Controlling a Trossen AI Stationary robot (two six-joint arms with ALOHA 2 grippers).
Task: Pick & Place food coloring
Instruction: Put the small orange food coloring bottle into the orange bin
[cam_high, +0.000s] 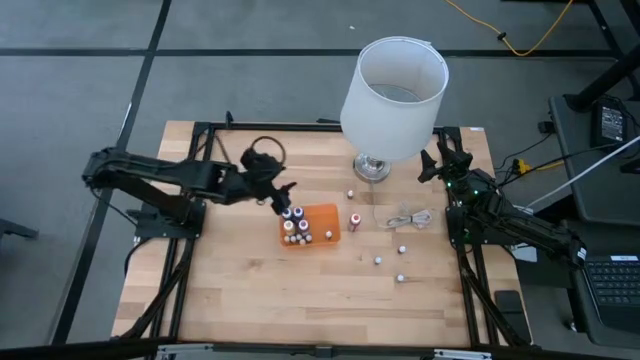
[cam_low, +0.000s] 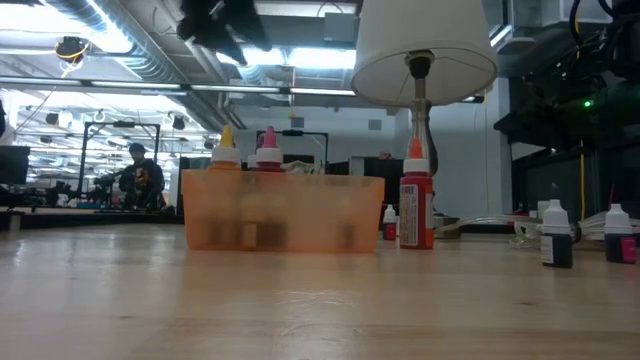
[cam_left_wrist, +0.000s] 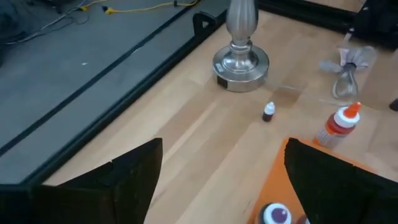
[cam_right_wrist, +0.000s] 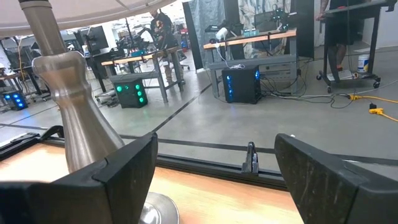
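An orange tray (cam_high: 322, 214) sits mid-table and holds several tiny food coloring bottles (cam_high: 296, 226) standing upright. More bottles stand loose on the wood: a red one (cam_high: 354, 220) beside the tray, one (cam_high: 351, 193) near the lamp, and three (cam_high: 378, 260) toward the near right. My left gripper (cam_high: 280, 197) hovers open above the tray's far left corner and holds nothing. In its wrist view, the left gripper (cam_left_wrist: 224, 146) frames bare wood, with a purple bottle (cam_left_wrist: 277, 214) in the tray below it. My right gripper (cam_high: 438, 160) waits open at the far right, beside the lamp.
A tall lamp with a white shade (cam_high: 393, 85) stands on a metal base (cam_high: 372, 168) at the far side, between the two grippers. A coiled white cable (cam_high: 410, 217) lies to the right of the tray. Bare wood lies along the near side (cam_high: 300, 300).
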